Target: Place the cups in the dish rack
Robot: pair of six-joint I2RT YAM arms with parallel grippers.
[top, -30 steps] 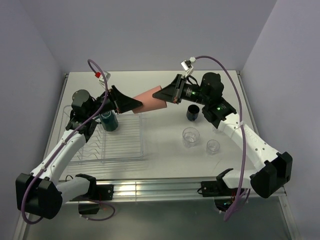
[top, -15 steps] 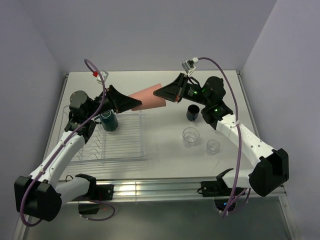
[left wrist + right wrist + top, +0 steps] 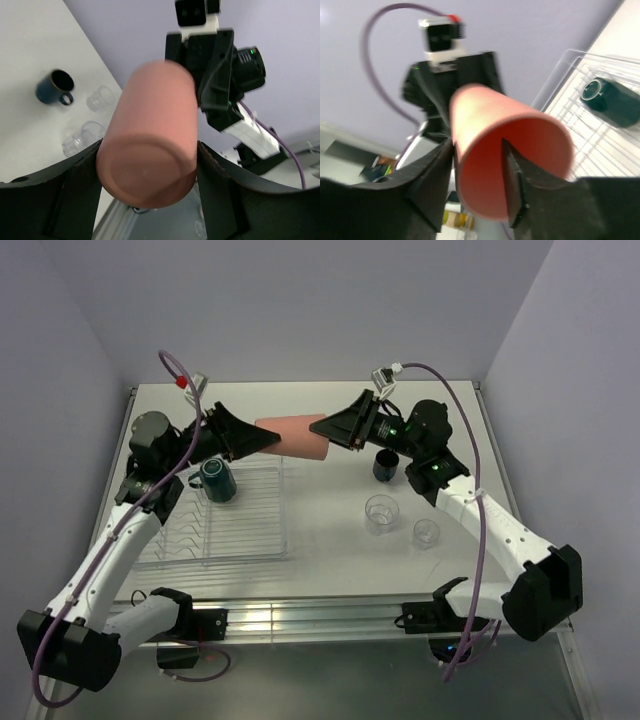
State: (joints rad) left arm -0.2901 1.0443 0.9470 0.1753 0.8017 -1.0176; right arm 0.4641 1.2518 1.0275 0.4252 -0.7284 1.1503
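**Item 1, salmon-pink tumbler** (image 3: 292,435). In the air, lying sideways above the far right corner of the dish rack (image 3: 240,522), with its mouth end past the rack's right rim. Not yet loaded.

**Item 2, left hand** (image 3: 262,437). Closed on the tumbler's base end. The wrist view shows its fingers (image 3: 75,192) pressed against both sides.

**Item 3, right hand** (image 3: 320,427). At the mouth end, to the right of the rack. Its jaws are parted and straddle the rim, one outside the wall and one inside the cup, standing off the wall. It appears to carry nothing.

**Item 4, dark teal mug** (image 3: 217,480). Inside the rack, in its far half, tilted.

**Item 5, navy mug** (image 3: 386,465). On the table (image 3: 330,540), well right of the rack.

**Item 6, clear glasses.** Three show (image 3: 381,513) (image 3: 426,532), all on the table right of the rack.

**Hazards, as judged:**
- The inner right jaw sits inside the mouth. If either arm pulls away at an angle, it could hook the rim and wrench the tumbler from the left hand.
- The left hand grips only one end of a smooth, tapered cup. The free length may sag or slip and fall onto the ribs.
- Lowering it into the far part of the rack may knock the teal mug.
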